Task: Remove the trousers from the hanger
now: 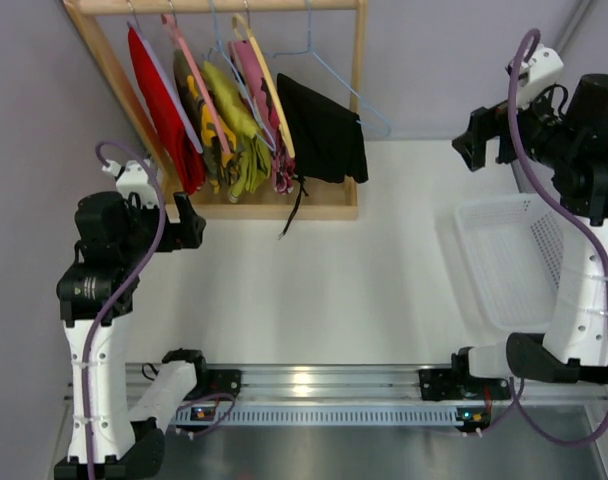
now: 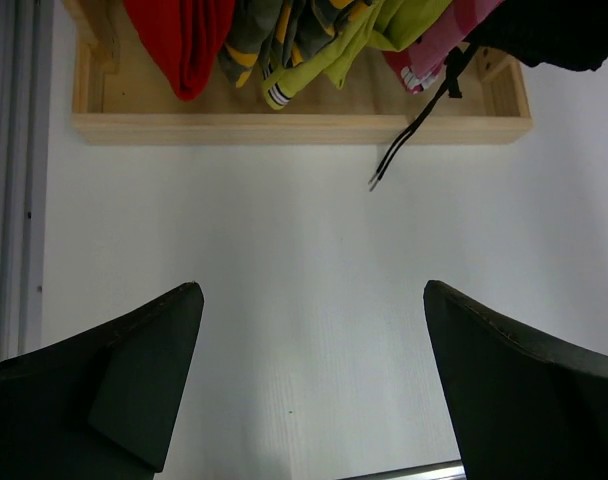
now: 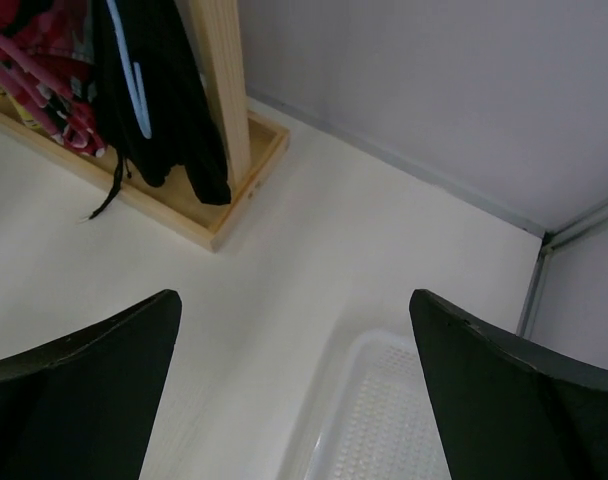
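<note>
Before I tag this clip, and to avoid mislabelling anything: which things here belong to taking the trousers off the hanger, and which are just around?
Job:
- black trousers

Just around:
- pink camouflage trousers
- red garment
- yellow-green garments
- wooden rack
- white basket
</note>
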Robot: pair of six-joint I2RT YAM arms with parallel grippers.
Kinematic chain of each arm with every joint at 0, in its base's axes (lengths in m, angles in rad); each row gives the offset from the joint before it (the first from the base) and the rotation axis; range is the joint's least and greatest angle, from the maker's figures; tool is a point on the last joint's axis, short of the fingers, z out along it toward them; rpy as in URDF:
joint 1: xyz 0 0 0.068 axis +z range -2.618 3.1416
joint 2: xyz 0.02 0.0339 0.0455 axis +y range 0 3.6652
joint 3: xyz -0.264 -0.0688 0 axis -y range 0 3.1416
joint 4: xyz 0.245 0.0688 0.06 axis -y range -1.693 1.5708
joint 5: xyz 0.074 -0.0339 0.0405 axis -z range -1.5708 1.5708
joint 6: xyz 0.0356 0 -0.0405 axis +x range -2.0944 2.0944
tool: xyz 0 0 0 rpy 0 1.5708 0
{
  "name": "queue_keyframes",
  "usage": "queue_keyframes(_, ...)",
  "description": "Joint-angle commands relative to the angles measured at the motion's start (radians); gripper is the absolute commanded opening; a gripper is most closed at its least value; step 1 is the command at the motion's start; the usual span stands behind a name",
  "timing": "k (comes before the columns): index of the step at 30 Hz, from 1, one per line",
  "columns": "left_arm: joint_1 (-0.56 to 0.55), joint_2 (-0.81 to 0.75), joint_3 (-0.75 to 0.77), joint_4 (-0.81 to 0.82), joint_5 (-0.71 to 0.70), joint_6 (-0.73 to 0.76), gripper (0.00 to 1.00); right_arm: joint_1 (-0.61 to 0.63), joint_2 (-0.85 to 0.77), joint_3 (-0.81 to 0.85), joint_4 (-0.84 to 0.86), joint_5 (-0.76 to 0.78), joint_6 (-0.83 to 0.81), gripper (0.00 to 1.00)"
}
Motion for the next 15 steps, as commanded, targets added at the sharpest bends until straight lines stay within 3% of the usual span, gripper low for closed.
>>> queue_keyframes(1,0.001,-0.022,0.036,0.059,0.041,-0.001,0.98,0.119,0.073,0.147,0.047,-0.013,0.043,0.99)
queue_keyframes(8,0.002,-0.031,0.028,0.06,0.138,-0.002,0.98,0.464,0.182,0.21,0.163,0.183,0.012,0.99)
queue_keyframes(11,0.001,-0.047,0.019,0.06,0.138,-0.002,0.98,0.54,0.211,0.198,0.238,0.246,0.0,0.99)
queue_keyframes(15,0.001,-0.07,0.014,0.06,0.127,-0.004,0.98,0.557,0.288,0.209,0.378,0.33,0.041,0.87)
